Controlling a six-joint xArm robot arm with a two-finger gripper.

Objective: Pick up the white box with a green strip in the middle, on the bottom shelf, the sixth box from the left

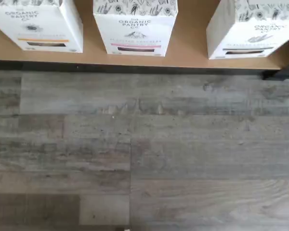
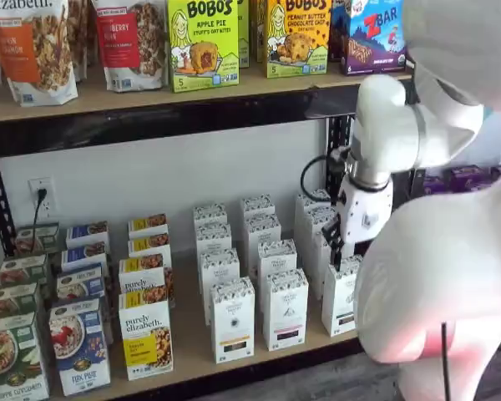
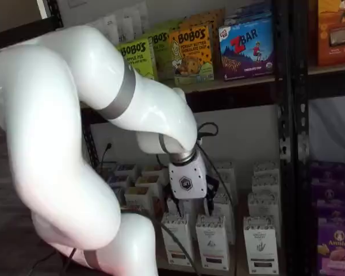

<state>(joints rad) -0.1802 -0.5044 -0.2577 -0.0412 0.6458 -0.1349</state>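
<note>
The white box (image 1: 253, 29) with the thin green stripe stands slightly turned on the bottom shelf (image 1: 188, 48) in the wrist view, beside a like carton with a pink stripe (image 1: 135, 26) and one with a yellow stripe (image 1: 36, 24). In both shelf views it is the right-hand carton of the front row (image 2: 341, 299) (image 3: 260, 244). My gripper (image 2: 334, 249) (image 3: 210, 196) hangs above and just left of it, over the rows of white cartons. Its black fingers stand wide apart, with a clear gap between them. It holds nothing.
Grey wood floor (image 1: 144, 154) lies in front of the shelf rail. Colourful boxes (image 2: 146, 334) fill the left of the bottom shelf (image 2: 192, 355). Snack boxes (image 2: 202, 42) stand on the shelf above. A black rack upright (image 3: 287, 144) and purple boxes (image 3: 333, 241) are at the right.
</note>
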